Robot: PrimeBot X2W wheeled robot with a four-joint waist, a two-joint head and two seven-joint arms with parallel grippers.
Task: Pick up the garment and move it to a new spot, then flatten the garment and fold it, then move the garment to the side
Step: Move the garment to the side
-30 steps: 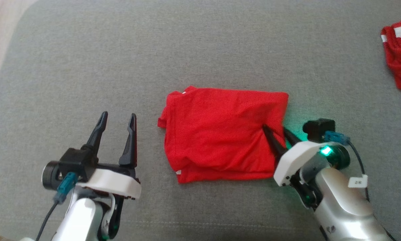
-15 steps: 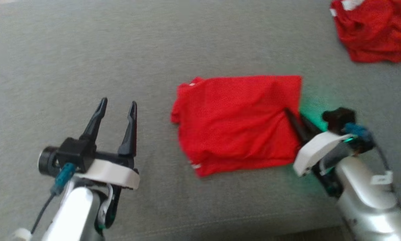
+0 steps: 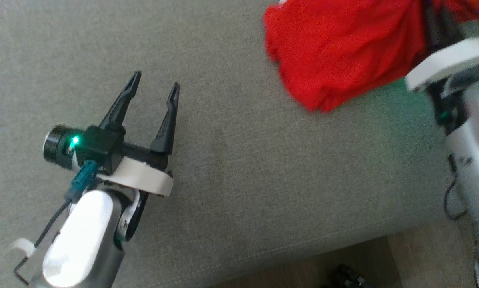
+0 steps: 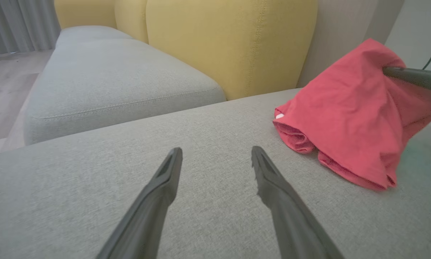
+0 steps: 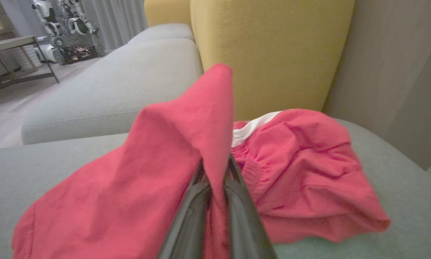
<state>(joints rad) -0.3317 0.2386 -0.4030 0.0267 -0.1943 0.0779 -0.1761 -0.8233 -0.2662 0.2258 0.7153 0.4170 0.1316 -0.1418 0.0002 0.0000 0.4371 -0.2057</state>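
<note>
Grey sofa seat [image 3: 243,180]: spans most of the head view and carries both pieces of red cloth. Behind it, yellow back cushions [image 4: 229,43]: stand upright along the rear edge, with a second grey seat running on to their left in the left wrist view. Wooden floor [image 3: 415,256]: shows past the seat's front edge at the lower right of the head view.

Garment [image 3: 343,48]: red and folded, sits at the upper right of the head view, raised by one edge. Hangs in a drape from the right fingers, with its lower folds resting on the seat in the left wrist view. Second red garment [image 5: 309,172]: crumpled, with a white band, lies on the seat just behind the held one, close to the yellow cushion. Cannot tell whether the two touch.

Left gripper [image 3: 156,80]: hovers over bare seat at the left, well apart from the garment, jaws spread wide with nothing between them. Right gripper [image 5: 216,172]: jaws pressed together on a peak of the garment's cloth, pinching it from both sides.
</note>
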